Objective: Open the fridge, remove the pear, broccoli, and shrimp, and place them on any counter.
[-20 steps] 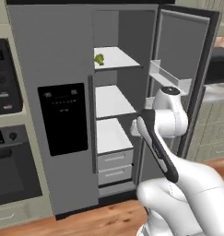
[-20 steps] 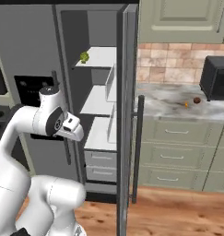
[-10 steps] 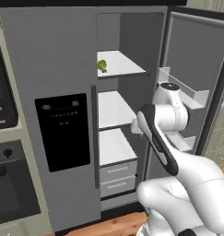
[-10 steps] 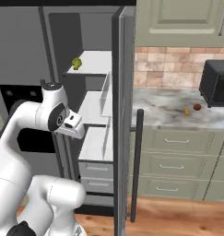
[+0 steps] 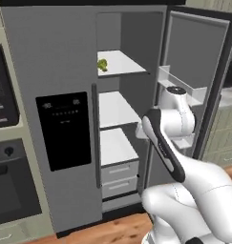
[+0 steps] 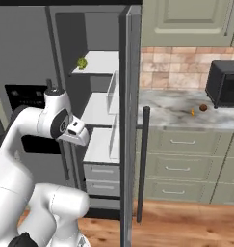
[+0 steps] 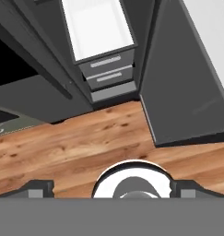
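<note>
Your gripper (image 7: 111, 188) sits nearest, pointing down at the wood floor (image 7: 85, 143) in front of the fridge (image 5: 55, 62); fingers (image 7: 39, 188) are spread wide with nothing between them. Just past it, the fridge's right door (image 6: 129, 125) stands swung open, and you see white shelves and two drawers (image 5: 118, 174) at the bottom. The broccoli (image 5: 102, 65) lies on the top shelf, near its left front edge. Farther right, on the counter (image 6: 176, 113), the pear (image 6: 203, 107) lies beside a tiny orange bit, probably the shrimp (image 6: 193, 112), too small to confirm, both near the black appliance (image 6: 224, 83).
</note>
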